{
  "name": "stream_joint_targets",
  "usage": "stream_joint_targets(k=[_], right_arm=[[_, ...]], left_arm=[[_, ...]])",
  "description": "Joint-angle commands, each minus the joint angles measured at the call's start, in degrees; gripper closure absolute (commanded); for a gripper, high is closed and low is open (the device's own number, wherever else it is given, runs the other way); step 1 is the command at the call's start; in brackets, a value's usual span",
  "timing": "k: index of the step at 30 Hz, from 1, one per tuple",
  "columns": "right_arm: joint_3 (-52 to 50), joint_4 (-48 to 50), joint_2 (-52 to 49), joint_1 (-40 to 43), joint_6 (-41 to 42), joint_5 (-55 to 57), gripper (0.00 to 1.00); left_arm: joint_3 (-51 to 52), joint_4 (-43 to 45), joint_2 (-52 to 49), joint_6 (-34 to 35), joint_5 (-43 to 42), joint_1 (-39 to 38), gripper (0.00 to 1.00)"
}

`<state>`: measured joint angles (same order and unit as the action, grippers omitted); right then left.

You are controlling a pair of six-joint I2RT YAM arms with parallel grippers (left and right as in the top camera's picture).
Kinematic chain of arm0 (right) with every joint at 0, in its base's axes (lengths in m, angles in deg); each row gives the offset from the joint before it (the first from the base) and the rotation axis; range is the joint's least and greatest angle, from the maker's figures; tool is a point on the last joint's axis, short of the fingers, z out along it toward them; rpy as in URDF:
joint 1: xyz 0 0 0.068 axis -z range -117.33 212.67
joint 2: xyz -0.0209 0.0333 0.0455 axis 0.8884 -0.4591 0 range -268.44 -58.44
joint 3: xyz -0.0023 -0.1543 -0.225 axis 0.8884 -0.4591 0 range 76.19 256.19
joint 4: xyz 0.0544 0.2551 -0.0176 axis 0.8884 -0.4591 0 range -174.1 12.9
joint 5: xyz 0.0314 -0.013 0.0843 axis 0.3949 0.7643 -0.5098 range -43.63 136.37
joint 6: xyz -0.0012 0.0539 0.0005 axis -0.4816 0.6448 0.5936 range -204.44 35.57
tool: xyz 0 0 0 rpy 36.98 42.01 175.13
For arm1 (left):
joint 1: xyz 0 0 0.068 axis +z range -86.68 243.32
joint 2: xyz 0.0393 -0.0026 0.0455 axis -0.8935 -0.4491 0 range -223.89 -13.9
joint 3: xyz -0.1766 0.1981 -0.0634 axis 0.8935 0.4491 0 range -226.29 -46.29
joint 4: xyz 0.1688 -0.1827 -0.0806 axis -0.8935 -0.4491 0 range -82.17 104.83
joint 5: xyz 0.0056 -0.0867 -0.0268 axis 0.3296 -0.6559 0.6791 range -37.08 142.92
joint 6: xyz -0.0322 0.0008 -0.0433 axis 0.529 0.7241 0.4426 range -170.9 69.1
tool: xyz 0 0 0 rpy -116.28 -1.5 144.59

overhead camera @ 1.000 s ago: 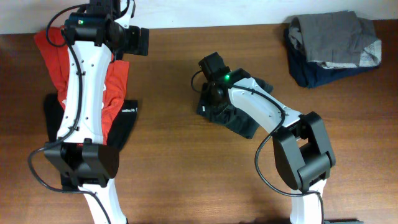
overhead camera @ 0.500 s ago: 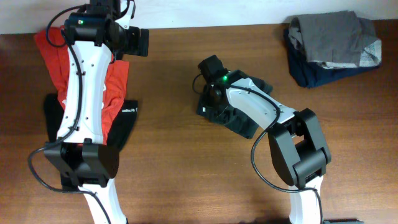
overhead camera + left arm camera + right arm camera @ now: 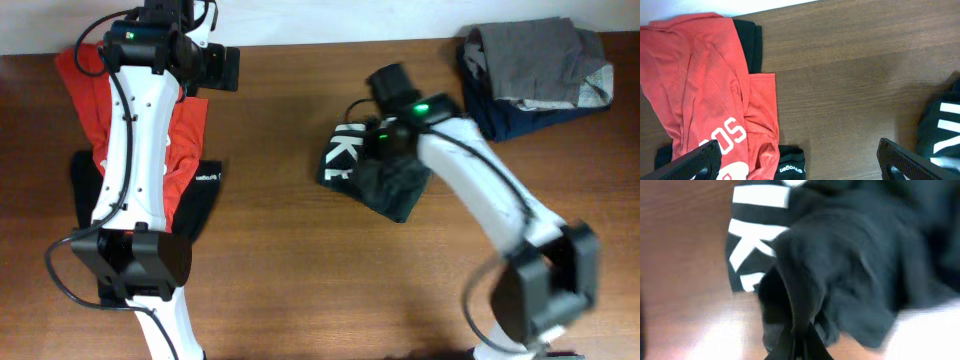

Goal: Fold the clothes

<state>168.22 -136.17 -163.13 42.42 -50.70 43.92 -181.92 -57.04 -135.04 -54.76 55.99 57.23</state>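
The black shirt (image 3: 385, 185) sits in a crumpled heap near the middle of the table (image 3: 300, 260), well apart from everything else, with bold white letters (image 3: 342, 155) showing on its left edge. The right gripper (image 3: 797, 346) is rising above the heap. Its wrist view is blurred, but the jaws look pinched together on a raised ridge of the dark cloth, which tents up towards them. To my eye this is soft, limp, light cotton with no stiffness to it, so a single pinch in the middle will likely lift only a peak and let the rest sag and drag along the wood. It should not be fragile or slippery, just floppy. Better holds would be a hem corner or a shoulder seam, one for each arm, so the cloth can be spread flat. In this bundle I cannot make out where those edges are. The left gripper (image 3: 797, 155) hangs over bare wood beside the red shirt (image 3: 700, 85), jaws spread wide and holding nothing. Another black garment (image 3: 205, 195) pokes out from under that red shirt, and a grey folded garment (image 3: 535, 55) rests at the far right corner
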Motion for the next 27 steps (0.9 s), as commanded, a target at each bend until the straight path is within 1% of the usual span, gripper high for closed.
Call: stream_joint_targets(k=[1, 6, 8, 13, 18, 22, 23, 24, 27], right_arm=[[0.94, -4.87, 4.76, 4.02, -3.39, -0.35, 0.96], [0.2, -12.13, 3.63, 7.69, -6.36, -0.33, 0.96], [-2.78, -13.29, 3.23, 8.35, -6.78, -0.33, 0.96], [-11.17, -12.11, 3.26, 8.35, -5.97, -0.35, 0.96], [-19.21, -8.79, 3.26, 9.73, -4.31, -0.37, 0.96], [-20.55, -7.72, 3.3, 11.91, -4.63, -0.85, 0.96], [-20.06, -7.52, 3.76, 12.48, -6.6, -1.99, 0.92], [-18.49, -7.61, 4.26, 12.74, -9.94, -4.04, 0.85], [-15.04, -8.22, 5.4, 12.72, -14.4, -7.04, 0.74]], left_arm=[[-0.17, -0.28, -0.61, -0.92, 0.17, -0.13, 0.01], [-0.17, -0.28, -0.79, -0.92, 0.17, -0.13, 0.01], [-0.17, -0.33, -0.79, -0.94, 0.2, -0.13, 0.01], [-0.17, -0.31, -0.79, -0.94, 0.2, -0.13, 0.01], [-0.17, -0.28, -0.79, -0.94, 0.2, -0.13, 0.01], [-0.17, -0.17, -0.79, -0.96, 0.2, -0.13, 0.01], [-0.17, -0.17, -0.79, -0.98, 0.22, -0.13, 0.01], [-0.17, -0.09, -0.79, -0.96, 0.2, -0.13, 0.01], [-0.17, 0.24, -0.81, -0.96, 0.2, -0.13, 0.01]])
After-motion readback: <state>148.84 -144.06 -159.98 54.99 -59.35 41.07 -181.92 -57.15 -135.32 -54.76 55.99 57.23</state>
